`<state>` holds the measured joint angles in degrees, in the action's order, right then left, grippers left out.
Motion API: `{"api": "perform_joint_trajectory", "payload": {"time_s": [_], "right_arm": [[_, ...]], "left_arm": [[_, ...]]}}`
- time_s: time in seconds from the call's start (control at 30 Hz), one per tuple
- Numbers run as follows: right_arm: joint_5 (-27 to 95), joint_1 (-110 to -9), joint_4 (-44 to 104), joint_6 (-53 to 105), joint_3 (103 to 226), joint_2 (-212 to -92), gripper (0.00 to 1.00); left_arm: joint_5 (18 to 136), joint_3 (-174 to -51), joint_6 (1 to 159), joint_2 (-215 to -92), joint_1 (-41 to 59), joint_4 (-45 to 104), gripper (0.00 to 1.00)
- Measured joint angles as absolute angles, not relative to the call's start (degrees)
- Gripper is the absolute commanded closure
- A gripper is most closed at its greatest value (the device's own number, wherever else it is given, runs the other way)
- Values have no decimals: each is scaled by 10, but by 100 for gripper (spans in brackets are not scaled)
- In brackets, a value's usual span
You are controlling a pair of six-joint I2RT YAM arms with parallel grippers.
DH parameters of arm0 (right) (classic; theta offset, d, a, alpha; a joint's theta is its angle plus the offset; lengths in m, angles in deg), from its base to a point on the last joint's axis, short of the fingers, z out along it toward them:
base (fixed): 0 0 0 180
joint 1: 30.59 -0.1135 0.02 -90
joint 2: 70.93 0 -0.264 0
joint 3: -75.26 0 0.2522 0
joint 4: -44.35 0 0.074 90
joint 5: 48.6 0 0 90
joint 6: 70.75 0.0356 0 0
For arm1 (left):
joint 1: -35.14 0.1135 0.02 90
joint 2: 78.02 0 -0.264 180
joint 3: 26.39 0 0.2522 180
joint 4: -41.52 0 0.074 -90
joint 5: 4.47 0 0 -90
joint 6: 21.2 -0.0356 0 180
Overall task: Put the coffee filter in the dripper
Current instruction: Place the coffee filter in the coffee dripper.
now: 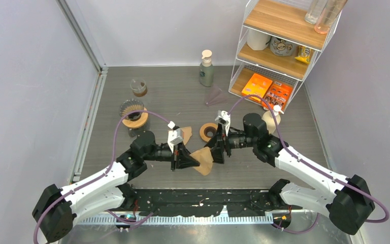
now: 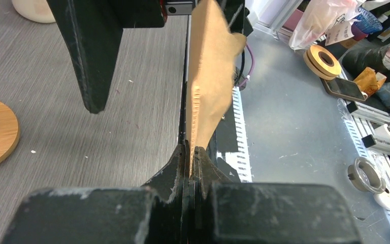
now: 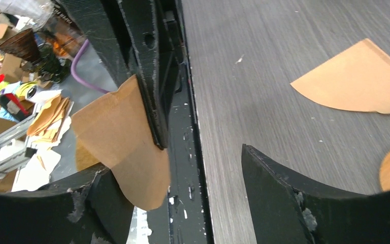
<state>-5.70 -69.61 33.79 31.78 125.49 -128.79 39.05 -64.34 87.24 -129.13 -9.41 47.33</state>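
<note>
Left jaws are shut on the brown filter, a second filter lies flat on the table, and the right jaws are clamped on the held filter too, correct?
Not quite: the right gripper has its jaws wide open, not clamped, as the right wrist view shows. The rest holds: the left gripper is shut on the held filter, and a second filter lies flat on the table.

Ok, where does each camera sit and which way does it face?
Top external: above, behind the bases, looking down on the table; both arms show.
Left wrist: looks along the left gripper, shut on the coffee filter.
Right wrist: looks past the open right gripper across the table.
Shared: both wrist views show the filter and wooden ring.
</note>
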Motion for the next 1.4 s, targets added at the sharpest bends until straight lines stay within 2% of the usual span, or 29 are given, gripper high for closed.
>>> {"api": "perform_joint_trajectory", "payload": {"time_s": [0.5,0.77,0.87,0.97,1.3,1.4], "right_arm": [[-89,-736,370,312,1254,-1304,46],[-60,-737,347,293,1254,-1286,52],[-56,-737,342,285,1254,-1277,60],[-59,-737,340,284,1254,-1274,64],[-91,-737,346,284,1254,-1274,94],[-93,-737,348,284,1254,-1274,95]], "left_arm": [[374,-643,880,-1292,-94,481,100],[365,-643,881,-1285,-94,483,100],[364,-643,880,-1283,-95,486,100],[364,-643,881,-1283,-95,486,100],[362,-643,881,-1282,-96,487,100],[365,-643,881,-1280,-96,486,100]]}}
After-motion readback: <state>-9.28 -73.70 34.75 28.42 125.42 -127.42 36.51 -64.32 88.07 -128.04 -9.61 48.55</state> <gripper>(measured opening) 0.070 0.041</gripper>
